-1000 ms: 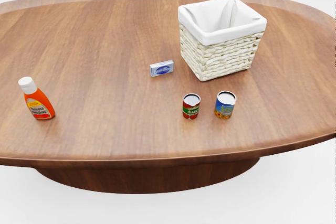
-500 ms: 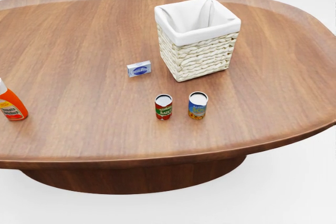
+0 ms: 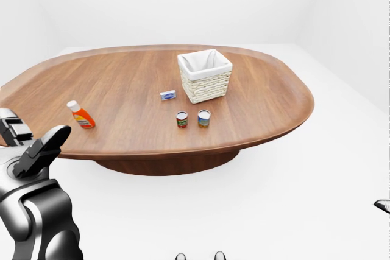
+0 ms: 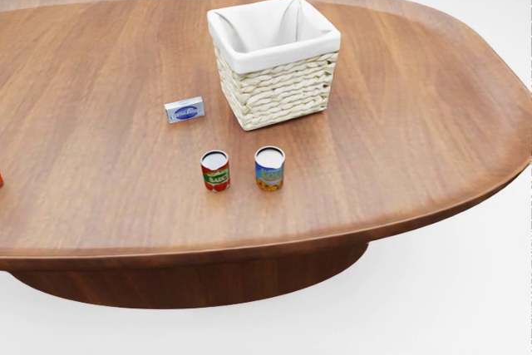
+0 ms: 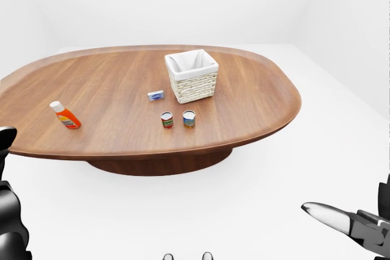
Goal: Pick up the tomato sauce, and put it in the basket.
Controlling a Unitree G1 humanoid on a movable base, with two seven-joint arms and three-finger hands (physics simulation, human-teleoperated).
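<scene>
The tomato sauce (image 4: 215, 170) is a small can with a red and green label, upright on the wooden table (image 4: 100, 81). Just up and to its right stands the wicker basket (image 4: 278, 93) with a white liner, holding nothing I can see. My left hand (image 3: 38, 145) is low at the left edge of the left-eye view, off the table, with its fingers spread and nothing in them. In the right-eye view, part of my right hand (image 5: 320, 212) shows, low at the bottom right, far from the can and also holding nothing.
A blue-labelled can (image 4: 269, 168) stands close to the right of the tomato sauce. A small blue-and-white box (image 4: 184, 110) lies left of the basket. An orange bottle with a white cap (image 3: 81, 115) stands far left on the table. White floor surrounds the table.
The whole head view has slid left as the camera moved right. The orange bottle has left that view at its left edge. Nothing on the table has moved.
</scene>
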